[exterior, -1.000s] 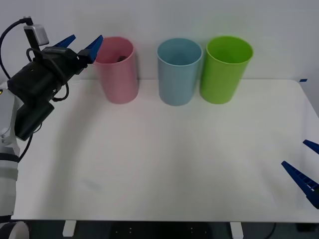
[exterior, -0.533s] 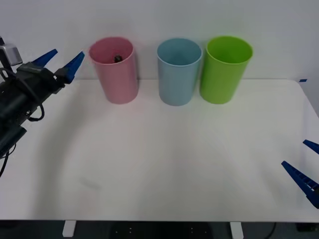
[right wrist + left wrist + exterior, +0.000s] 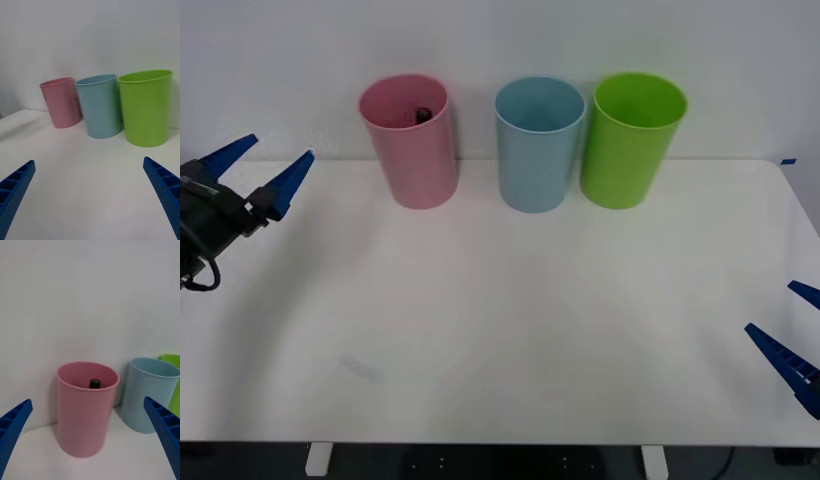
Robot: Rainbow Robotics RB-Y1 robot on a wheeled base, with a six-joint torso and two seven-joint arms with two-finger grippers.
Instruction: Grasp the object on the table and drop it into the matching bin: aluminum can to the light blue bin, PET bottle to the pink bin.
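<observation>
Standing cap-up, the PET bottle (image 3: 94, 383) occupies the pink bin (image 3: 412, 150).

No text, brand, number or sign can be read anywhere. The pink bin (image 3: 409, 141), light blue bin (image 3: 538, 144) and green bin (image 3: 632, 139) have plain walls, and the table (image 3: 510, 310) they stand on is bare white. Inside the pink bin the bottle (image 3: 94, 383) shows just its black cap (its label is hidden below the rim).
</observation>
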